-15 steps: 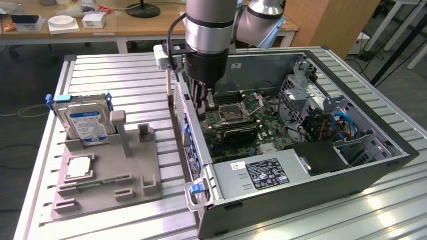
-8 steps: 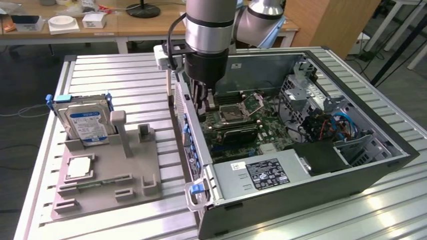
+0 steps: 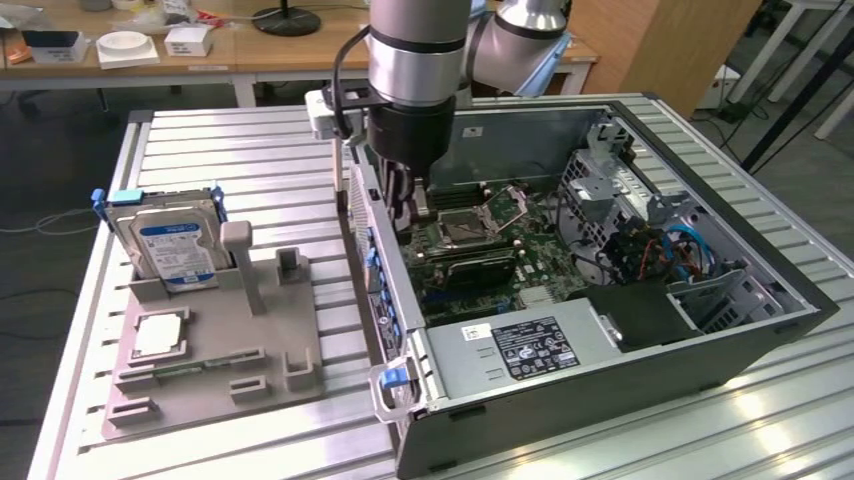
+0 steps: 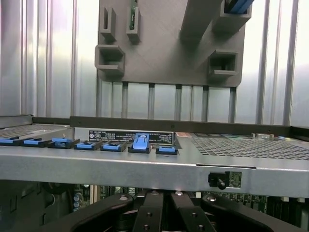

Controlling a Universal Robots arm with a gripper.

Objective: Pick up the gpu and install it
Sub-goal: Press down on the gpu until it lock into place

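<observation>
Gpu unseen; gripper (image 3: 411, 195) sits low inside computer case (image 3: 747, 340), above motherboard (image 3: 467, 240). Fingers (image 4: 154, 212) look pressed together. Seating likely needs straight, square pressure.

Arm vertical, tool (image 3: 416, 200) pointing straight down

A silver hard drive (image 3: 170, 246) with a blue-white label stands upright in a grey fixture tray (image 3: 267, 360) on the slatted metal table (image 3: 214, 140). An open computer case (image 3: 747, 345) sits just beside the tray, toward the exterior view's right, with blue clips (image 4: 140, 143) along its edge.
</observation>
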